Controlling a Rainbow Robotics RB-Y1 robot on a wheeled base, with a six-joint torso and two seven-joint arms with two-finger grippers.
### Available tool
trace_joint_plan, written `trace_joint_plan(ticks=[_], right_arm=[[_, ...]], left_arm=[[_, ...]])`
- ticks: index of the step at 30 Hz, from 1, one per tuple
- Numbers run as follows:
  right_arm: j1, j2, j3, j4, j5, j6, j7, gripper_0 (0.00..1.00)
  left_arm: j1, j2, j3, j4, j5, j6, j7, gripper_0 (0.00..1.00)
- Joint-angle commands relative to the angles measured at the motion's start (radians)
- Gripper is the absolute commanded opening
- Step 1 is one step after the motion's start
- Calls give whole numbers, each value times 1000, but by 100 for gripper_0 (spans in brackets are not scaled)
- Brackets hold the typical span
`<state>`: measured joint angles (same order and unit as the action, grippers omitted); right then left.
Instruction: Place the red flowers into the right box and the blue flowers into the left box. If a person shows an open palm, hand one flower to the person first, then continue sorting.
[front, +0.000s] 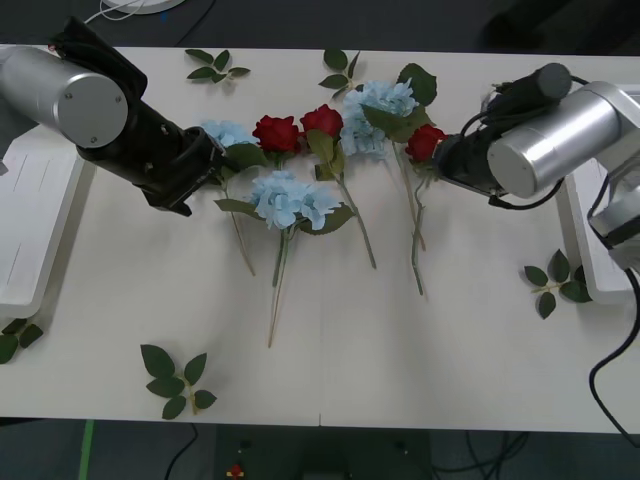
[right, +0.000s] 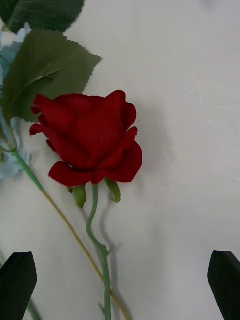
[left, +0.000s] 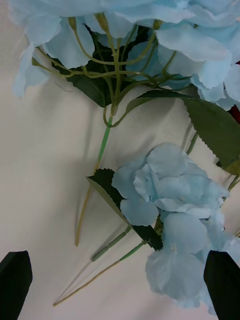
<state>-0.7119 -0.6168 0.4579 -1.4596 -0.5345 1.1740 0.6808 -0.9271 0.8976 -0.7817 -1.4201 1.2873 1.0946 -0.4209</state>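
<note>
The right gripper (right: 120, 285), jaws wide, is hovering over a deep-red artificial rose (right: 87, 137) on the white desk (front: 400, 360); the left gripper (left: 120, 285), jaws wide, is hovering over pale-blue hydrangea heads (left: 170, 200).

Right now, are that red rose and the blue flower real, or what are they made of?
They look fake. The red rose seems to be cloth: its petals are matte with stiff, even edges, and its stem looks like smooth green plastic. The blue flower also looks like thin fabric, with papery petals on wiry plastic-looking stalks. I can't be certain without touching. The right hand and left hand are open above them.
</note>
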Motion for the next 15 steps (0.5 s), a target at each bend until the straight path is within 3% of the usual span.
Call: trace_joint_plan(ticks=[1, 7, 15], right_arm=[[-101, 91, 12, 137, 76, -40, -10, 100], [-156, 149, 45, 292, 148, -86, -9, 100], [-189, 170, 133, 383, 160, -151, -17, 100]], left_arm=[[-113, 46, -113, 50, -22, -38, -21, 100], [-157, 46, -223, 109, -40, -107, -15, 100], [-280, 40, -459, 194, 33, -223, 2, 100]])
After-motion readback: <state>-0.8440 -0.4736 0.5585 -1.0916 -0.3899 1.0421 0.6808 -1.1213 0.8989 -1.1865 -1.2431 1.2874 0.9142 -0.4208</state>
